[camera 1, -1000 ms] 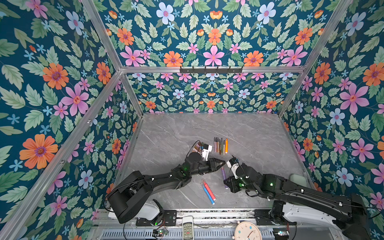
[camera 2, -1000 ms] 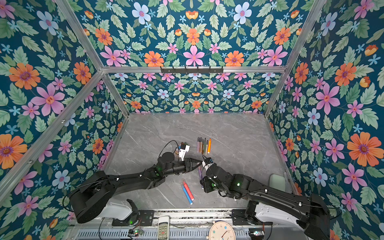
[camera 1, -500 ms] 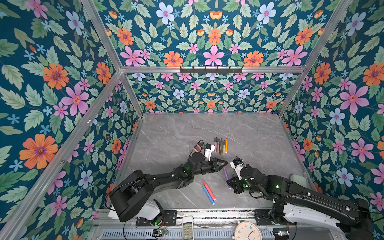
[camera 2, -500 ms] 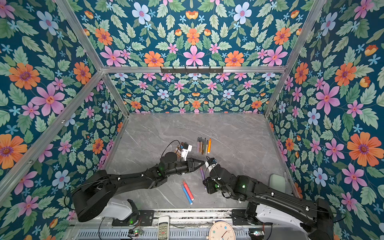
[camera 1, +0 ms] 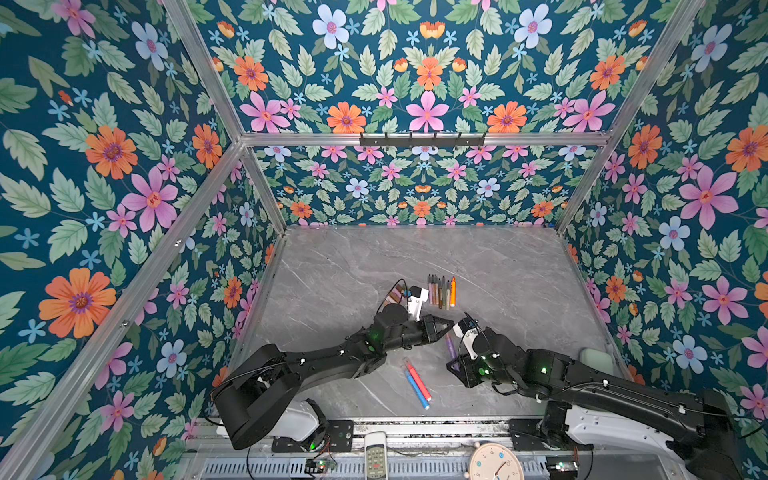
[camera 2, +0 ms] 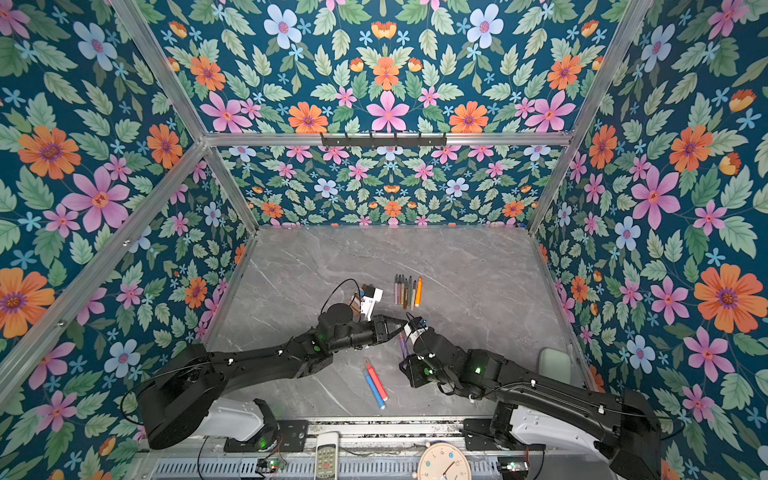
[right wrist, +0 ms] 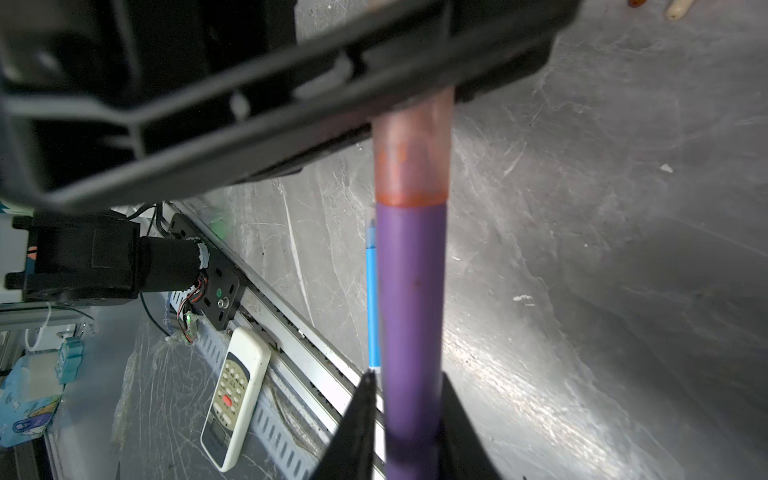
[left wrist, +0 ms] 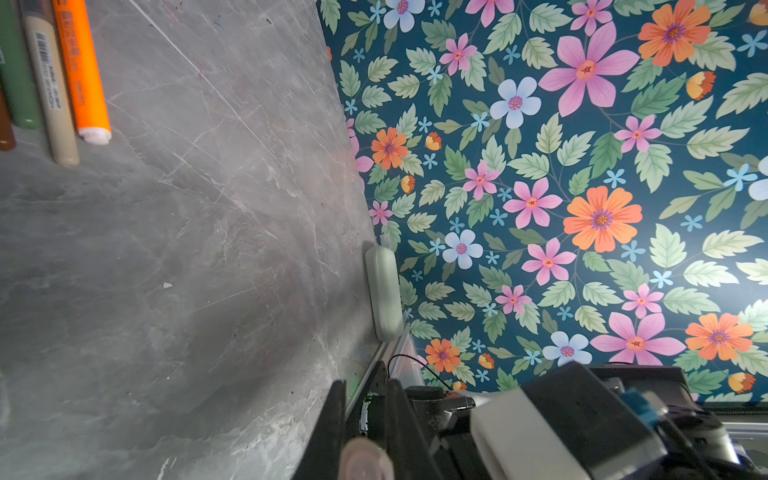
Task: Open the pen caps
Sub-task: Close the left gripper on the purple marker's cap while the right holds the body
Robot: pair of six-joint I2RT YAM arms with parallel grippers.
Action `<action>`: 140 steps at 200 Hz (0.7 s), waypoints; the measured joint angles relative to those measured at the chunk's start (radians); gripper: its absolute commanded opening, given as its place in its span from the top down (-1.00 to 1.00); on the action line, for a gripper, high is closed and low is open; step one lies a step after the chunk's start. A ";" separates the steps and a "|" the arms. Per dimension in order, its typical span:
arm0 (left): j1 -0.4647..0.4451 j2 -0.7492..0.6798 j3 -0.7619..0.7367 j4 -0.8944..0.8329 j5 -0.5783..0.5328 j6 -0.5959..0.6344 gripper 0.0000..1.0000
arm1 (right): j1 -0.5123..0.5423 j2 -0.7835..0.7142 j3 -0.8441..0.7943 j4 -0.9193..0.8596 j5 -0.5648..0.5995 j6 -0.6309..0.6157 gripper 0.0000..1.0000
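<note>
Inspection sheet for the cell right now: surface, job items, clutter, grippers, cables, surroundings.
Surface: grey marbled tabletop, a few white specks, no spills seen.
Job's things: purple pen with its translucent cap on; row of pens; red pen beside blue pen; more pens, partly hidden.
Clutter: pale green case at the table's right edge.
Grippers: left gripper shut on the cap; right gripper closing on the purple pen.
Cables: black cable loops over the left wrist.
Surroundings: floral walls, aluminium frame; remote and clock at the front rail.
</note>
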 measured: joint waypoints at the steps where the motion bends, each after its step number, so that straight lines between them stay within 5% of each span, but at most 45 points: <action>1: 0.000 0.000 0.000 -0.002 -0.001 0.000 1.00 | 0.000 0.000 0.000 0.000 -0.001 0.000 1.00; 42: 0.000 0.000 0.011 -0.017 0.007 0.001 0.39 | -0.002 -0.008 0.006 -0.006 0.005 0.008 1.00; 76: 0.000 0.005 0.007 -0.016 0.014 0.000 0.27 | -0.012 -0.010 0.021 -0.018 0.005 0.008 1.00; 94: -0.001 0.010 0.003 -0.011 0.020 -0.004 0.48 | -0.014 -0.010 0.022 -0.027 0.003 0.008 1.00; 111: -0.003 0.016 0.002 0.014 0.033 -0.011 1.00 | -0.016 -0.010 0.023 -0.038 0.000 0.006 1.00; 135: -0.005 0.019 0.002 0.032 0.038 -0.008 1.00 | -0.018 -0.010 0.023 -0.047 0.004 -0.003 1.00; 140: -0.006 0.019 0.002 0.032 0.037 -0.010 1.00 | -0.019 -0.011 0.023 -0.047 0.004 -0.003 0.86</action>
